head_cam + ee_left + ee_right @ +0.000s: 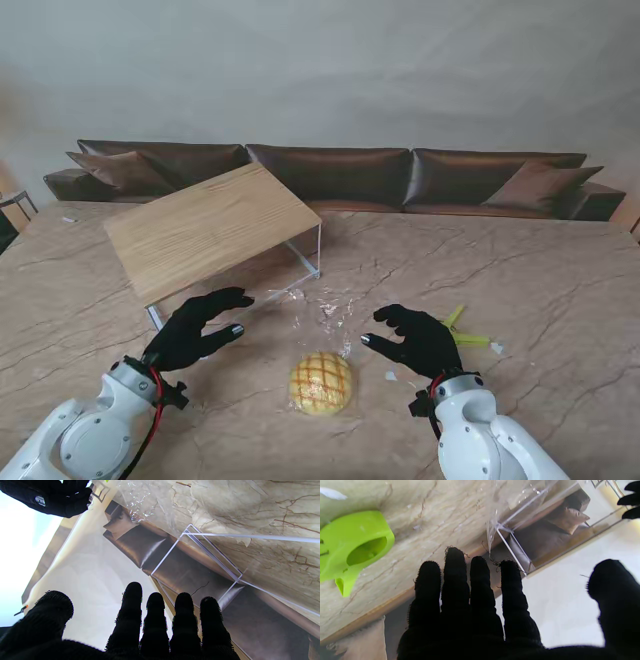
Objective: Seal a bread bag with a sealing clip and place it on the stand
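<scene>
Bagged bread (321, 383) on table (540, 270), left hand (197, 331) and right hand (415, 340) flanking it, fingers spread, empty, green clip (462, 333) beside right hand, stand (210, 232) behind

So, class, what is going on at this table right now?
A two-armed robot is about to seal a bread bag. The bun sits in the clear bag on the marble table, its mouth unsealed. The left hand and right hand hover open on either side, holding nothing. The green clip lies untouched by the right hand. The wooden stand waits behind.
</scene>
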Robot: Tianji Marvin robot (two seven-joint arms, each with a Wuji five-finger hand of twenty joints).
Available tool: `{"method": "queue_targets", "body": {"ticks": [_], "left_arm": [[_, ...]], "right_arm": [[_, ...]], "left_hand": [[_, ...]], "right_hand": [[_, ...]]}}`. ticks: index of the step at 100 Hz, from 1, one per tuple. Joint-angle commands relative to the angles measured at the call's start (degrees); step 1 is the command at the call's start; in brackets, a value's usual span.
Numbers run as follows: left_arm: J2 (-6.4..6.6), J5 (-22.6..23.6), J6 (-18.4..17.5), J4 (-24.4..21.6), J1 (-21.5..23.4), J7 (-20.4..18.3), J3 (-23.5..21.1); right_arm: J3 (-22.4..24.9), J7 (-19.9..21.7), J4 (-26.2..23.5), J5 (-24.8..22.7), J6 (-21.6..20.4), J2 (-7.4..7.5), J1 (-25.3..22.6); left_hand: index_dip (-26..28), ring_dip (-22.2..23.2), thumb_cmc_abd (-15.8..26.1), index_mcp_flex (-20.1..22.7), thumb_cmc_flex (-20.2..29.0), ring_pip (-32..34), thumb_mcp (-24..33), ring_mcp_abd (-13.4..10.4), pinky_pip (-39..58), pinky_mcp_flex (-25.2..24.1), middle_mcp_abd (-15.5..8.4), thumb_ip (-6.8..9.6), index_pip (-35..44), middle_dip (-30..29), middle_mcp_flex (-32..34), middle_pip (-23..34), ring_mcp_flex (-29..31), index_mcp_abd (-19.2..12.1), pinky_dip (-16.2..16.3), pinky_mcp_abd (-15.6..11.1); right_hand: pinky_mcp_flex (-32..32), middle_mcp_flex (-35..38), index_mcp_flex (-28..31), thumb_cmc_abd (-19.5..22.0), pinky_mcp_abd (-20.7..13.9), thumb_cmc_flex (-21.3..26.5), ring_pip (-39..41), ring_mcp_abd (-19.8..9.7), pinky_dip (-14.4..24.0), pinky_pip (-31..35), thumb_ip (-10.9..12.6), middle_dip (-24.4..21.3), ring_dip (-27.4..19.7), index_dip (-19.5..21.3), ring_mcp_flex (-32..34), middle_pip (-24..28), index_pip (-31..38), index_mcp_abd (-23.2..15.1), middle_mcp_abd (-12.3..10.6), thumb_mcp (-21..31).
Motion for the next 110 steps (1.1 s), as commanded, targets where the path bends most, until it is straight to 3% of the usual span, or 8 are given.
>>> {"method": "queue_targets", "body": {"ticks": [1,23,52,85,110], "left_arm": [[-0.1,-0.3,-0.4,0.4,-0.2,-0.2,0.2],[-0.06,-0.9,-1.4,2.2,-2.4,-0.6,1.1],[-0.33,-1.3,-2.3,4.4,-3.7,0.6,2.6],[-0.32,-1.5,-3.2,5.9,-3.6,0.6,1.7],[-0.32,-1.6,-3.6,6.9,-3.8,0.6,1.3]], "right_arm": [[-0.3,1.2,-0.6,1.3,0.8,0.0,1.2],[-1.1,6.2,0.4,3.5,6.6,0.42,4.4],[-2.8,12.9,2.2,6.2,11.8,1.24,8.9],[-8.1,14.6,8.4,10.3,16.2,0.81,15.9],[-12.5,14.9,12.6,12.5,18.6,0.23,20.4]], "left_hand": [[-0.2,-0.3,0.8,-0.5,-1.4,0.2,-0.3,-1.7,0.9,-0.4,-0.3,2.21,-0.6,-0.7,0.4,-1.5,0.9,-0.9,-0.3,-0.9],[-0.1,-0.3,0.7,-0.4,-1.4,0.1,0.0,-1.7,0.7,-0.5,-0.2,2.21,-0.3,-0.8,0.3,-1.5,0.8,-1.1,-0.4,-0.8],[0.3,-0.3,0.5,0.2,-1.1,0.1,0.4,-1.8,0.6,-0.6,-0.6,2.22,0.4,-0.7,0.4,-1.4,0.8,-1.9,-0.5,-0.7],[0.8,-0.5,0.3,0.6,-1.0,0.0,1.1,-2.3,0.3,-0.9,-0.9,1.87,1.3,-0.7,0.3,-1.4,0.8,-2.6,-0.6,-0.4],[1.3,-0.5,0.3,1.2,-1.2,-0.1,1.5,-2.4,0.0,-0.8,-1.0,1.79,2.2,-0.7,0.3,-1.5,0.6,-3.4,-0.8,-0.6]], "right_hand": [[0.5,0.5,0.7,-1.6,0.3,2.8,0.7,1.3,0.6,1.3,-0.4,0.6,0.7,1.2,1.1,1.7,0.0,-0.8,-0.4,-1.6],[1.1,0.2,1.2,-1.9,1.2,1.0,1.4,2.3,1.0,2.4,0.3,1.0,1.4,1.1,1.5,2.8,-2.3,0.8,1.1,-3.8],[-1.8,-1.1,1.0,-2.0,2.0,-2.3,1.2,2.9,1.5,2.6,0.0,1.1,1.9,-0.3,-0.4,3.2,-4.8,2.5,2.0,-2.2],[-3.4,-1.4,2.0,-2.6,3.3,-3.3,1.9,3.8,3.6,3.5,-0.5,1.5,2.7,-0.7,-1.0,4.3,-5.4,4.5,3.6,-0.8],[-5.4,-2.9,1.4,-2.3,3.4,-3.7,7.2,3.6,9.7,4.6,-0.7,4.2,8.7,-1.8,-1.6,10.9,-6.2,4.8,3.2,-0.8]]}}
